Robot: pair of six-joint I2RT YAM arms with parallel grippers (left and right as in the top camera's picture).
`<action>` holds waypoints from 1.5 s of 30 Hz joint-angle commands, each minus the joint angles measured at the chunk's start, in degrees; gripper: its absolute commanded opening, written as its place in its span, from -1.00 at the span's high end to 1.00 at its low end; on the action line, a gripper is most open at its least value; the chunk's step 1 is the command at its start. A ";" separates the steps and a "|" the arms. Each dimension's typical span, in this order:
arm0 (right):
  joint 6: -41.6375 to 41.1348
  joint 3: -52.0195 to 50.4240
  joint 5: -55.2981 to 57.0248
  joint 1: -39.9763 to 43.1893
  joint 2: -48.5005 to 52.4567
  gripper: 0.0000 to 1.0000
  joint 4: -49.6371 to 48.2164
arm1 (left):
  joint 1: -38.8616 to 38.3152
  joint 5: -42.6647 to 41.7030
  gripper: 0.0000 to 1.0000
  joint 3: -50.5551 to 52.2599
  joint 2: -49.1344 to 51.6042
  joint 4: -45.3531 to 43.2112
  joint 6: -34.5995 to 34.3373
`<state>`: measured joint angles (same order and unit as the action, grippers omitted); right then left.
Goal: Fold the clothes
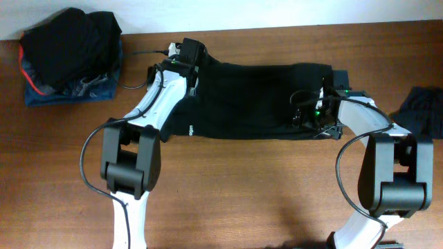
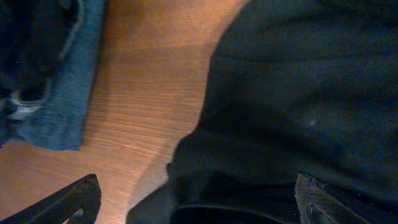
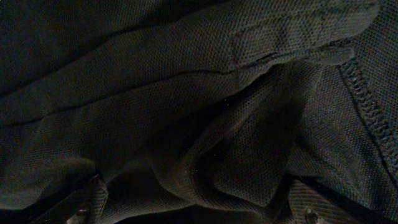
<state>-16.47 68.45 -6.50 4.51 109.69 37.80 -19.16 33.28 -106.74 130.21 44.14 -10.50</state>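
The black T-shirt point(image 1: 252, 100) lies spread in a wide band across the middle of the wooden table. My left gripper point(image 1: 190, 75) is at its upper left corner. In the left wrist view its fingers point(image 2: 199, 202) stand wide apart, with a rumpled edge of the shirt point(image 2: 298, 93) between them. My right gripper point(image 1: 311, 114) is low over the shirt's right end. In the right wrist view its fingers point(image 3: 196, 208) are apart, with folds and a stitched hem of the fabric point(image 3: 186, 112) between them. A small white logo shows near the shirt's lower left edge.
A pile of black clothing on blue jeans point(image 1: 69, 55) sits at the back left, and the jeans also show in the left wrist view point(image 2: 62, 93). Another dark garment point(image 1: 423, 107) lies at the right edge. A cable point(image 1: 138, 52) runs behind the left arm.
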 commanded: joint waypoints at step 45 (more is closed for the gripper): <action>7.28 53.40 -5.20 8.70 25.38 -0.98 10.82 | 2.89 -33.22 -0.96 -8.33 7.91 -25.40 7.48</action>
<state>-10.07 119.94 -12.75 12.78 135.61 49.23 -16.69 0.16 -114.17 135.22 19.00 -3.84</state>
